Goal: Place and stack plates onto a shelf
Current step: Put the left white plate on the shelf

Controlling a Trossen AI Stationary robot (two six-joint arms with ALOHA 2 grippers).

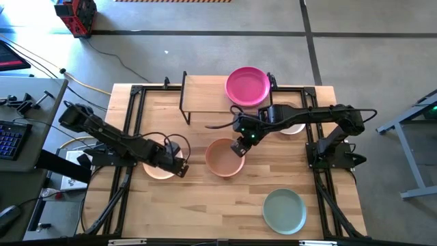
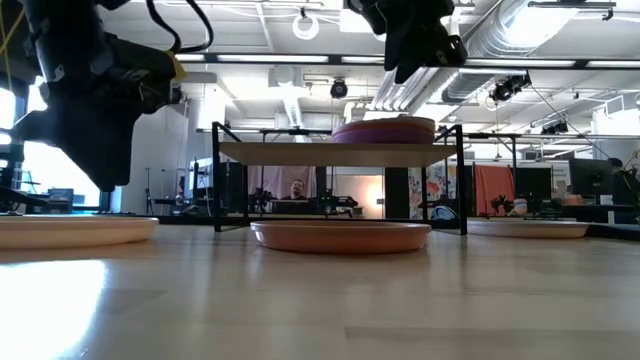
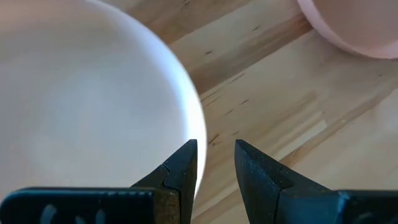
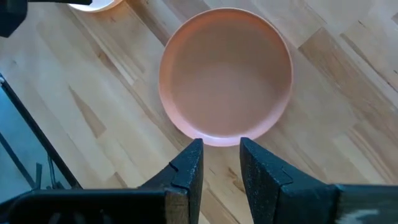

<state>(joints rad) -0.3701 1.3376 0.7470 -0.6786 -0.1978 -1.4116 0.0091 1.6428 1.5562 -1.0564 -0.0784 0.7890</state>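
The shelf point(image 1: 205, 92) stands at the table's far side on black legs, and a magenta plate point(image 1: 247, 85) lies on its right half; in the low view the magenta plate point(image 2: 385, 125) tops a darker one. A tan-pink plate point(image 1: 222, 160) point(image 4: 227, 74) rests flat mid-table. My right gripper point(image 1: 239, 147) point(image 4: 221, 149) hovers narrowly open, high above its far-right rim. A cream plate point(image 1: 156, 171) point(image 3: 81, 106) lies to the left. My left gripper point(image 1: 183, 169) point(image 3: 216, 152) hangs just above its right rim, narrowly open, without touching it.
A white plate point(image 1: 295, 128) lies under my right arm, right of the shelf. A pale teal plate point(image 1: 284, 210) sits near the table's near right corner. Black frame rails run along the left and right sides. The shelf's left half is bare wood.
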